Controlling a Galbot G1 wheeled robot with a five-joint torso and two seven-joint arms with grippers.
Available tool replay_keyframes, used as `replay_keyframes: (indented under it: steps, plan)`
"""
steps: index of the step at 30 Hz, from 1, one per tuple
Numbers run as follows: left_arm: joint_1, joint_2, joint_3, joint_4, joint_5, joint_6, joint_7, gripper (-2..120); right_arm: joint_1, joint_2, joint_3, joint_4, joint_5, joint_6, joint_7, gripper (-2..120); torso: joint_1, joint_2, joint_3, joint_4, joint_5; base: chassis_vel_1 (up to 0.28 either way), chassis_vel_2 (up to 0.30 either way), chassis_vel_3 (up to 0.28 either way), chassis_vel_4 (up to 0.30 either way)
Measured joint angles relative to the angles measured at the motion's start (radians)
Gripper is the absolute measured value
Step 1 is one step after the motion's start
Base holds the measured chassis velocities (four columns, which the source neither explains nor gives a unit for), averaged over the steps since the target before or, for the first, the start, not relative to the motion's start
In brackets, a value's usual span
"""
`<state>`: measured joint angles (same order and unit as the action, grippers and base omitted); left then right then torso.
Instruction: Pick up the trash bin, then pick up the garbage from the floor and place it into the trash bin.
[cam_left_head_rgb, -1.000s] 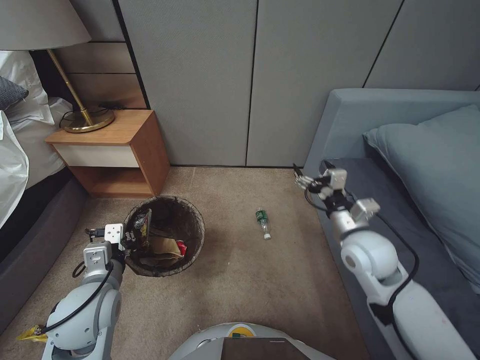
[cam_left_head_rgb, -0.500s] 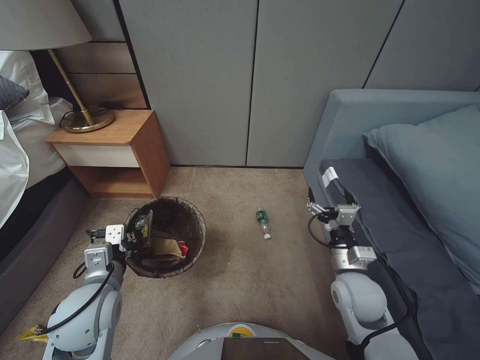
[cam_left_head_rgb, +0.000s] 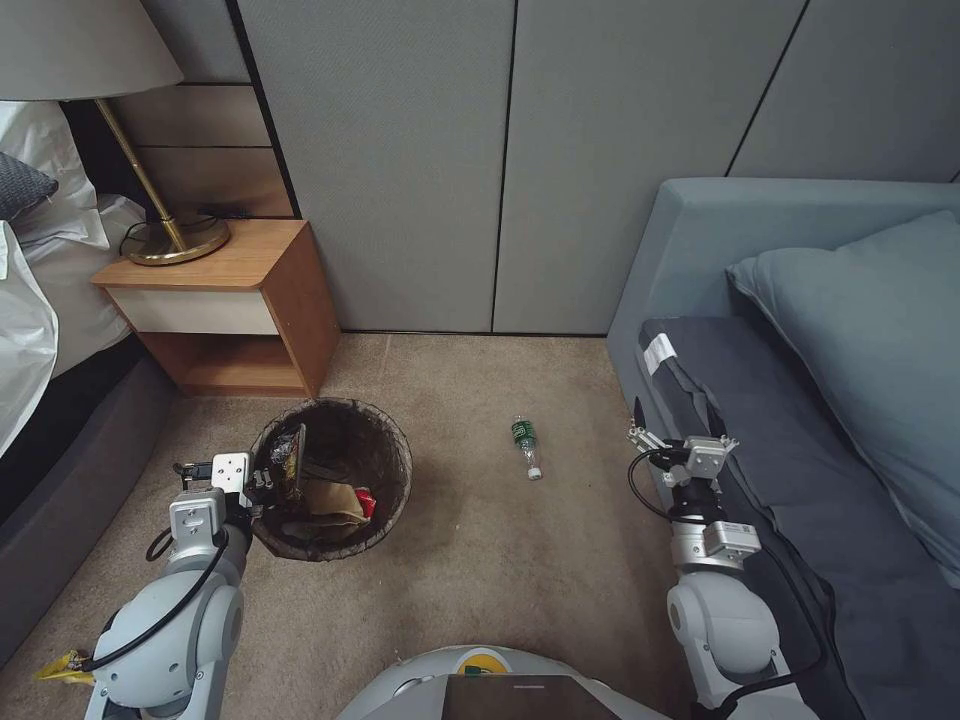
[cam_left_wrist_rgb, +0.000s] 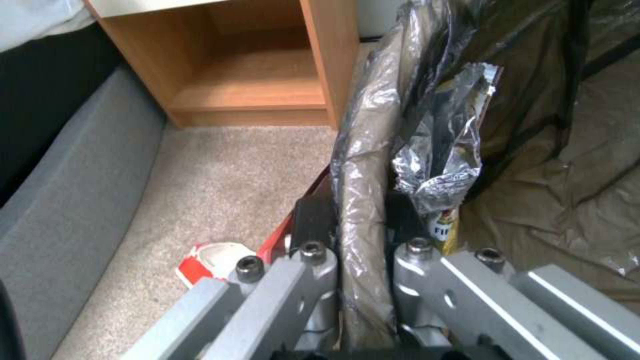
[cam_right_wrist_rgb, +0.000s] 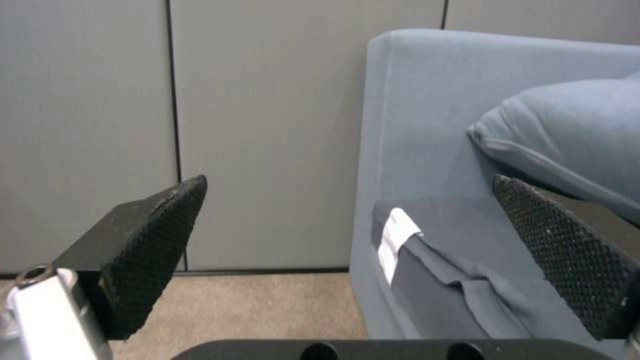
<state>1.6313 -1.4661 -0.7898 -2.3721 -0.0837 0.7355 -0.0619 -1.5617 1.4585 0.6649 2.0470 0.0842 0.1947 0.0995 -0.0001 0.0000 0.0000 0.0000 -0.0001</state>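
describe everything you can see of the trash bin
The small round trash bin lined with a dark crinkled plastic bag is held up off the beige carpet beside the wooden nightstand. The bag folds over its rim. Inside lie brown paper and red and foil wrappers. The left pincer is shut on its near rim.

This is a bedroom, or a hotel-style room. A bed (cam_left_head_rgb: 40, 300) with white linen and a dark base runs along the left edge of the carpeted floor (cam_left_head_rgb: 480, 560). Beside it stands a wooden nightstand (cam_left_head_rgb: 225, 300) with an open shelf, and a brass lamp (cam_left_head_rgb: 150, 150) sits on its top. Grey padded wall panels (cam_left_head_rgb: 500, 150) rise behind. A blue-grey sofa (cam_left_head_rgb: 760, 300) with a cushion (cam_left_head_rgb: 870, 320) fills the right side.
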Motion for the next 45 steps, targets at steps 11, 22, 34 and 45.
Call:
replay_keyframes:
  steps: [11, 22, 34, 45]
  plan:
    - [0.007, -0.003, 0.004, -0.008, 0.001, 0.0, -0.001, 4, 0.008, 0.002, -0.015, -0.003, -0.004, -0.009, 0.007, 100, 0.0, 0.0, 0.0, 0.0, 0.0001, 0.0, 0.0, 0.0, 0.0]
    - [0.011, -0.006, 0.002, -0.01, 0.003, 0.0, -0.001, 4, 0.028, -0.008, 0.005, -0.012, 0.011, -0.021, -0.025, 100, 0.0, 0.0, 0.0, 0.0, 0.0, 0.0, 0.0, 0.0, 0.0]
    - [0.004, -0.008, 0.002, -0.008, 0.004, 0.0, 0.0, 4, 0.049, -0.017, 0.004, -0.019, 0.02, -0.039, -0.016, 100, 0.0, 0.0, 0.0, 0.0, 0.0001, -0.077, 0.075, 0.073, -0.073]
    - [0.002, -0.009, 0.001, -0.004, 0.005, 0.0, -0.001, 4, 0.048, -0.017, 0.004, -0.027, 0.024, -0.042, 0.002, 100, 0.0, 0.0, 0.0, -0.0002, 0.0002, -0.14, 0.142, 0.151, -0.151]
